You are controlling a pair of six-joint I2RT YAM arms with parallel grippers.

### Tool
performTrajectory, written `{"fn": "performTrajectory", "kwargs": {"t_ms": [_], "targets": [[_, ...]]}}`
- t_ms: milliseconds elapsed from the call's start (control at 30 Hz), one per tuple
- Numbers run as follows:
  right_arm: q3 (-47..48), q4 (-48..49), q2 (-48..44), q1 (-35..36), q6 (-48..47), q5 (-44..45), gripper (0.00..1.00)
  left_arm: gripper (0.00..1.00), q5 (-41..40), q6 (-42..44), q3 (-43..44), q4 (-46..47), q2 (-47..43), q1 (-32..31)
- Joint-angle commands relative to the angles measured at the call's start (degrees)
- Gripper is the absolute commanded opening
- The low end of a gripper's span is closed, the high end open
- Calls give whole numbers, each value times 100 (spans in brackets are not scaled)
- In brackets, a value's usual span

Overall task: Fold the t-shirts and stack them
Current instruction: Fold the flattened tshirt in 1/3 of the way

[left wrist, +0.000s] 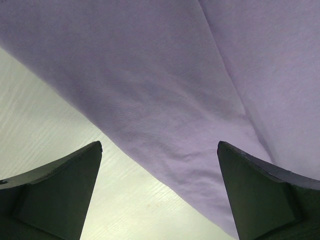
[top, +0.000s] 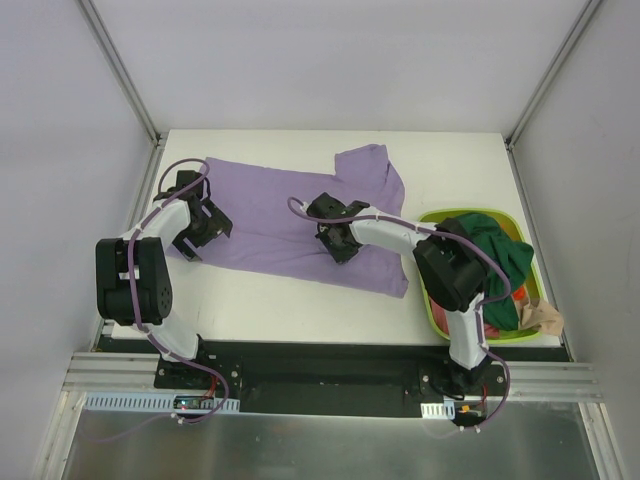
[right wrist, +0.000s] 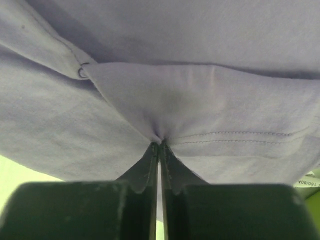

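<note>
1. White table point(top: 300, 315), matt, set inside a pale-walled enclosure; it carries all the items below.
2. Lavender t-shirt point(top: 270, 215): lies opened out on the table, left of centre to centre. Its long axis runs left to right across the table, dipping slightly toward the near edge at the right. A straight edge faces left; at the right end one part juts toward the far edge. Which end is the collar cannot be told.
3. Right gripper point(top: 337, 240): set down on the shirt's middle, jaws pressed together on a small pinch of lavender cloth. The wrist view shows a stitched hem gathered at the fingertips point(right wrist: 152, 155).
4. Left gripper point(top: 207, 225): at the shirt's left end, jaws spread wide, nothing between them. In its wrist view the shirt's edge crosses diagonally ahead of the fingers point(left wrist: 65, 185), with bare table beside it.
5. Lime-green basket point(top: 447, 214): at the right side of the table, just beside the lavender shirt's right end.
6. Dark green t-shirt point(top: 497, 262): heaped in the basket, uppermost.
7. Red-pink t-shirt point(top: 518, 294): partly buried under the green one.
8. Metal frame posts point(top: 120, 70): rise at the table's far corners.
9. Metal rail point(top: 330, 382): along the near edge, holding both arm bases.
</note>
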Motion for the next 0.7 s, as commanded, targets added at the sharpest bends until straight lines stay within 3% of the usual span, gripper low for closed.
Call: {"fn": "performTrajectory", "kwargs": {"t_ms": [0, 267, 667], "targets": [[186, -18, 17, 2, 10, 162, 0, 99, -87, 131, 25, -37, 40, 9], [449, -88, -72, 10, -816, 452, 0, 99, -122, 175, 25, -29, -4, 0], [1670, -193, 604, -147, -1959, 1252, 0, 99, -122, 272, 42, -37, 40, 9]]}}
